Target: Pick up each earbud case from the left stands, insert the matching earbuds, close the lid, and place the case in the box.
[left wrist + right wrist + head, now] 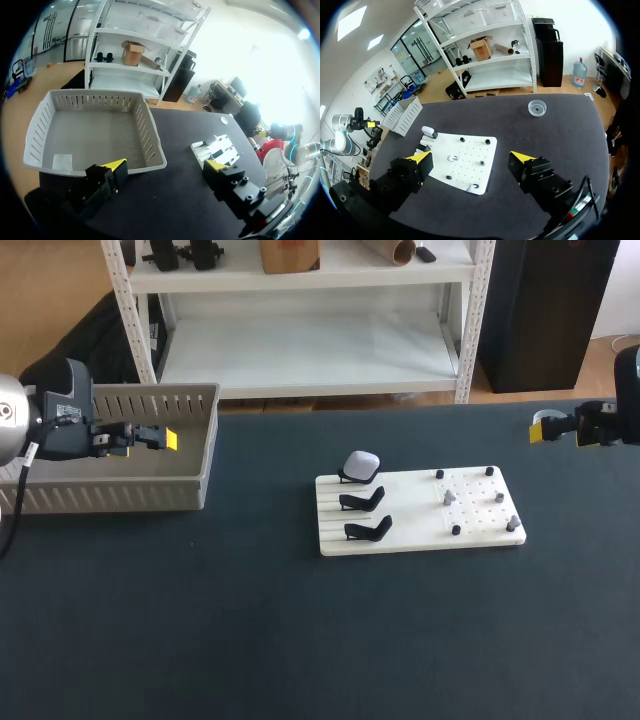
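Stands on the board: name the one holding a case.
The rearmost stand, bearing the white case; the middle stand and front stand are empty.

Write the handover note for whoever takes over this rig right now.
Left gripper: open, empty, near the box.
Right gripper: open, empty, right of the board.
One white case sits on the farthest stand; two nearer stands are bare. Earbuds rest on the board. No case shows in the box.
Done: nothing I can confirm.
To do: pick the case, fit its earbuds, close the lid, box it.
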`<state>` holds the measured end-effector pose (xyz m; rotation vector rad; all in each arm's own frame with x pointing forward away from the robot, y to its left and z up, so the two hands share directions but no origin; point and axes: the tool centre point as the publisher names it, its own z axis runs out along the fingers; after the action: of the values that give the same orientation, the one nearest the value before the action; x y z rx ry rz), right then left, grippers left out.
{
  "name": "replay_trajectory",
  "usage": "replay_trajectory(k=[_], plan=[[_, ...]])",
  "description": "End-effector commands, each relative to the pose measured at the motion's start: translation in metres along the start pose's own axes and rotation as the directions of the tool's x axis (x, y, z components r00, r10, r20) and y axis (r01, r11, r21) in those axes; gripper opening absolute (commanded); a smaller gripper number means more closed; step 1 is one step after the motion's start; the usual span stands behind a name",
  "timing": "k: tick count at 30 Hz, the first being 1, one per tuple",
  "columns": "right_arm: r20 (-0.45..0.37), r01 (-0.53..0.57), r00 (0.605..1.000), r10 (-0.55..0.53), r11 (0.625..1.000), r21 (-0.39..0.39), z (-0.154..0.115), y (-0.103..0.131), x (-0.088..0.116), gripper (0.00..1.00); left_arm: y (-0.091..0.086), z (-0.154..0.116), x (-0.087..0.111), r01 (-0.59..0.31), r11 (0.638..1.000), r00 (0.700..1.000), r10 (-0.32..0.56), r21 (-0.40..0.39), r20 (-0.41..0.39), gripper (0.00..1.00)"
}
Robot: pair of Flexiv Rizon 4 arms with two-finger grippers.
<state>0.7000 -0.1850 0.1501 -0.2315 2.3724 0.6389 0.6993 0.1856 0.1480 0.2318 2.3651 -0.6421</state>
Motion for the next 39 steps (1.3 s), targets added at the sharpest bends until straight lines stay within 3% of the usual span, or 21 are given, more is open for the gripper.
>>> replay_trajectory(k=[1, 15, 17, 18, 19, 20, 21, 22, 23, 24, 38, 39], plan=[[-0.001, 0.001, 1.0, -0.001, 1.0, -0.002, 0.0, 0.0, 0.0, 1.0, -0.001, 0.0, -0.001, 0.001, 1.0, 1.0, -0.001, -0.005, -0.006, 1.0], [-0.001, 0.001, 1.0, -0.001, 1.0, -0.002, 0.0, 0.0, 0.0, 1.0, -0.001, 0.0, -0.001, 0.001, 1.0, 1.0, -0.001, -0.005, -0.006, 1.0], [-0.001, 0.001, 1.0, -0.001, 1.0, -0.002, 0.0, 0.0, 0.0, 1.0, -0.004, -0.001, -0.002, -0.119, 0.99, 0.992, 0.116, 0.08, 0.042, 1.0], [-0.001, 0.001, 1.0, -0.001, 1.0, -0.002, 0.0, 0.0, 0.0, 1.0, -0.005, -0.003, -0.002, -0.192, 0.969, 0.981, 0.184, 0.153, 0.067, 1.0], [-0.001, 0.001, 1.0, -0.001, 1.0, -0.002, 0.0, 0.0, 0.0, 1.0, -0.005, -0.004, -0.002, -0.267, 0.951, 0.961, 0.252, 0.158, 0.11, 1.0], [-0.001, 0.001, 1.0, -0.001, 1.0, -0.002, 0.0, 0.0, 0.0, 1.0, -0.008, -0.005, -0.001, -0.355, 0.909, 0.933, 0.33, 0.219, 0.144, 1.0], [-0.001, 0.001, 1.0, -0.001, 1.0, -0.002, 0.0, 0.0, 0.0, 1.0, -0.011, -0.009, 0.0, -0.463, 0.835, 0.885, 0.418, 0.298, 0.205, 1.0], [-0.001, 0.001, 1.0, -0.001, 1.0, -0.002, 0.0, 0.0, 0.0, 1.0, -0.011, -0.01, -0.001, -0.511, 0.8, 0.858, 0.452, 0.315, 0.243, 1.0], [-0.001, 0.001, 1.0, -0.001, 1.0, -0.002, 0.0, 0.0, 0.0, 1.0, -0.014, -0.012, -0.002, -0.599, 0.704, 0.801, 0.536, 0.382, 0.268, 1.0], [-0.001, 0.001, 1.0, -0.001, 1.0, -0.002, 0.0, 0.0, 0.0, 1.0, -0.02, -0.017, 0.002, -0.709, 0.565, 0.701, 0.635, 0.422, 0.326, 1.0], [-0.001, 0.001, 1.0, -0.001, 1.0, -0.002, 0.0, 0.0, 0.0, 1.0, -0.02, -0.017, 0.002, -0.709, 0.565, 0.701, 0.635, 0.422, 0.326, 1.0], [-0.001, 0.001, 1.0, -0.001, 1.0, -0.002, 0.0, 0.0, 0.0, 1.0, -0.02, -0.017, 0.006, -0.695, 0.577, 0.716, 0.612, 0.43, 0.336, 1.0]])
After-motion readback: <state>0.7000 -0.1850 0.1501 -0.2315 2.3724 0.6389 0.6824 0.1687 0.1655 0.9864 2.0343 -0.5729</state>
